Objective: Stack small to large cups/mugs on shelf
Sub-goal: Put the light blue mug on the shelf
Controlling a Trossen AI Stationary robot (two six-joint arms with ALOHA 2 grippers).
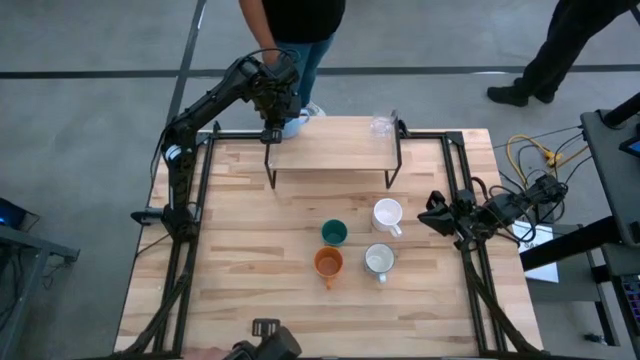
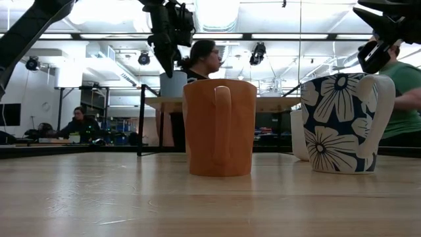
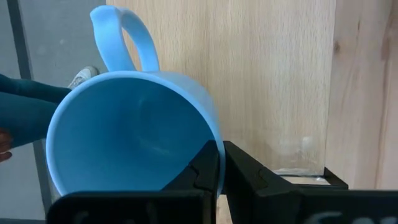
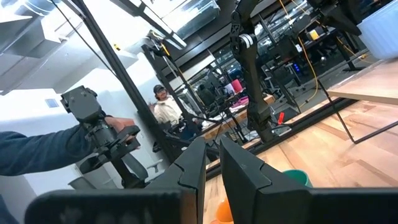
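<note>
My left gripper (image 1: pixel 276 128) is shut on the light blue mug (image 3: pixel 134 140) at the far left corner of the shelf (image 1: pixel 330 152). Whether the mug's bottom touches the plank, I cannot tell. A clear glass (image 1: pixel 382 125) stands on the shelf's far right corner. On the table in front of the shelf stand the dark green cup (image 1: pixel 333 233), white mug (image 1: pixel 387 215), orange mug (image 1: pixel 328 263) and navy-and-white flowered mug (image 1: pixel 379 260). My right gripper (image 1: pixel 430 213) waits shut at the table's right edge, holding nothing. My left gripper pinches the light blue mug's wall at the rim (image 3: pixel 214 149), one finger (image 3: pixel 202 177) inside the mug and one (image 3: pixel 249 177) outside. It grips the rim about a quarter turn from the handle (image 3: pixel 124 37). The fingers come from above, pointing steeply down. The mug's mouth faces up.
A person (image 1: pixel 290 20) stands close behind the shelf at the table's far edge, and another (image 1: pixel 570 45) is at the far right. Black frame rails (image 1: pixel 195 200) run along both table sides. Bare tabletop lies left of the mugs and toward the near edge.
</note>
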